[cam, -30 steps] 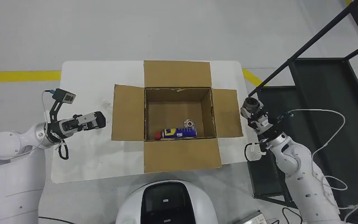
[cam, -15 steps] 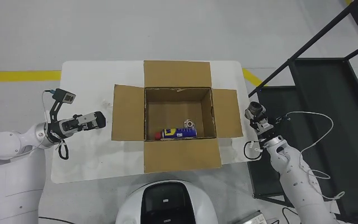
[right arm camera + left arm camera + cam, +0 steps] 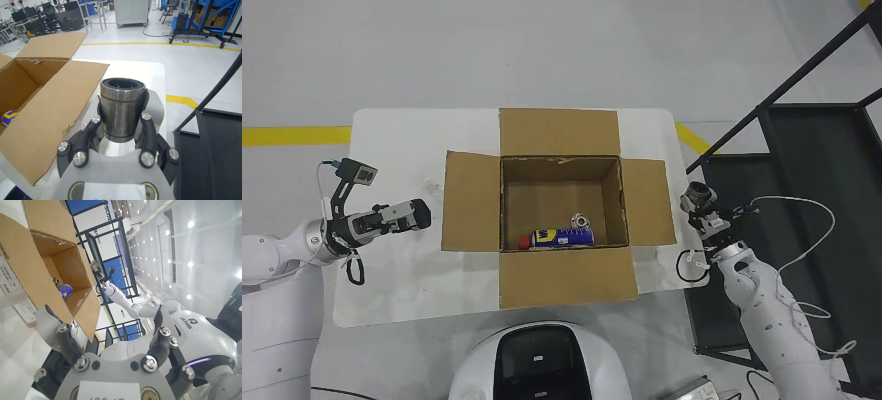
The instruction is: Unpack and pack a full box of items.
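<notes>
An open cardboard box (image 3: 472, 200) stands mid-table with all flaps spread. Inside, near its front wall, lie a blue and yellow spray can (image 3: 562, 237) with a red cap (image 3: 523, 241), and a small metal fitting (image 3: 580, 218). My right gripper (image 3: 699, 197) hovers at the table's right edge, just beyond the right flap, shut on a dark steel cylinder (image 3: 122, 98) held upright between its fingers (image 3: 149, 121). My left gripper (image 3: 420, 214) stays over the table left of the box, open and empty; its wrist view shows the can (image 3: 65, 291) inside the box (image 3: 47, 262).
The white table (image 3: 402, 290) has bare room left of the box and in front of it. A black metal rack (image 3: 802, 150) stands close to the table's right side, next to the right arm. A yellow floor line (image 3: 292, 135) runs behind.
My right gripper with the steel cylinder has shifted slightly right and toward the table's front edge, away from the box. The left arm has kept still.
</notes>
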